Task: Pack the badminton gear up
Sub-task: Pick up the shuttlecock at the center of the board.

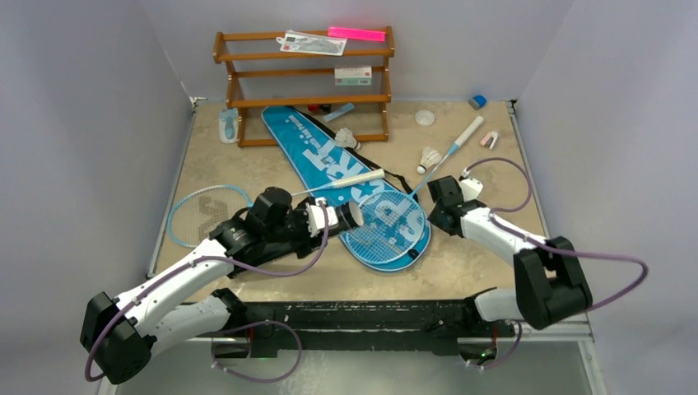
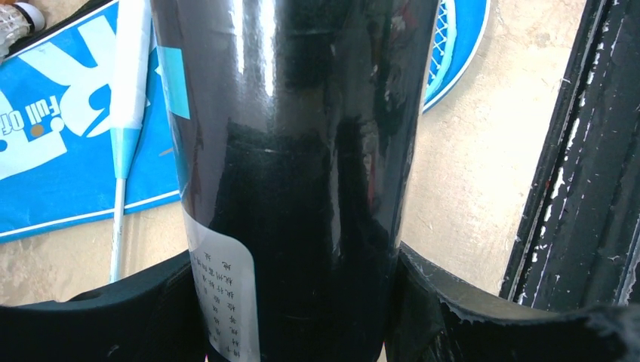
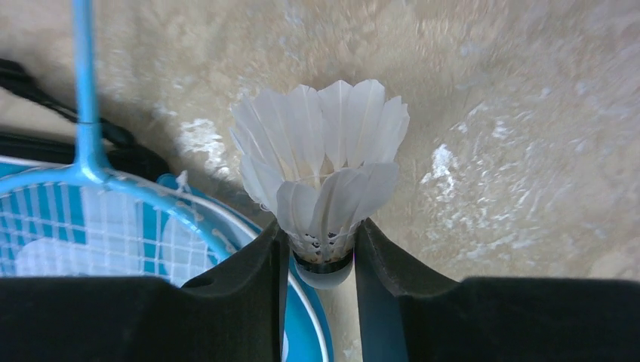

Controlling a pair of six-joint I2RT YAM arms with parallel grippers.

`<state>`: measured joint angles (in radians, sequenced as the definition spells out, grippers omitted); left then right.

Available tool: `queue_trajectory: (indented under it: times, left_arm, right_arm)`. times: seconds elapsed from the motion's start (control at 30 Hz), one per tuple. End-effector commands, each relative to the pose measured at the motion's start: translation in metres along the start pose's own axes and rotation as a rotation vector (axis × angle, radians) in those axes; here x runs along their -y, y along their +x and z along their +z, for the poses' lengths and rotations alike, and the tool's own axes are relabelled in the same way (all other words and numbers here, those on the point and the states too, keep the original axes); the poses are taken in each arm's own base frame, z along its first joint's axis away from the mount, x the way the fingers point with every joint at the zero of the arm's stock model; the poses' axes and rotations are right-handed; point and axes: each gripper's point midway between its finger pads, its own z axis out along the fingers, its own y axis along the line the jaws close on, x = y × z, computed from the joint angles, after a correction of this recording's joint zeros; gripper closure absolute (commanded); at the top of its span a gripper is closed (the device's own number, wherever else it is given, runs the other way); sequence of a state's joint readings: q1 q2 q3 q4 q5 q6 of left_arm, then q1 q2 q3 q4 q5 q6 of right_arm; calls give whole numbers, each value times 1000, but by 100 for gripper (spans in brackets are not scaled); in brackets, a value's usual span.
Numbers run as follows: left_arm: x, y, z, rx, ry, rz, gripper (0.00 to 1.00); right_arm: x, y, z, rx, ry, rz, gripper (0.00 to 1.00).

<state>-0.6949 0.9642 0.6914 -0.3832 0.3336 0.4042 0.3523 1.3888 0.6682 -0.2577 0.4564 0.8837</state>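
Note:
My left gripper [image 1: 323, 219] is shut on the black cylinder tube [image 1: 347, 216], held level above the bag's near end; in the left wrist view the tube [image 2: 302, 136] fills the gap in the gripper [image 2: 298, 302]. My right gripper [image 1: 438, 207] is shut on a white feather shuttlecock [image 3: 324, 166], gripped at its cork base [image 3: 322, 260]. The blue SPORT bag [image 1: 317, 152] lies diagonally mid-table. One light-blue racket [image 1: 387, 230] lies on it, handle [image 1: 469, 130] to the far right. The other racket [image 1: 200, 212] lies to the left. Two shuttlecocks [image 1: 346, 137] [image 1: 430, 156] lie loose.
The brown three-tier rack [image 1: 304, 82] stands at the back, with a pale-blue bottle [image 1: 228, 126] to its left. A white round disc [image 1: 424, 118], a small blue block [image 1: 477, 101] and a pink-white clip [image 1: 490, 140] lie at the back right. A black rail [image 2: 581, 151] runs along the near edge.

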Motion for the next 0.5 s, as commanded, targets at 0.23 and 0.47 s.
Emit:
queue_trajectory:
  times: [0.23,0.47]
  left_arm:
    - [-22,-16,-14,55,-134,-1,55]
    - [-51,-9,-30,23,-308,-23,55]
  right_arm:
    - [-71,-35,-76,144,-540,-360,88]
    - [-127,23,-133,95,-870,-633,87]
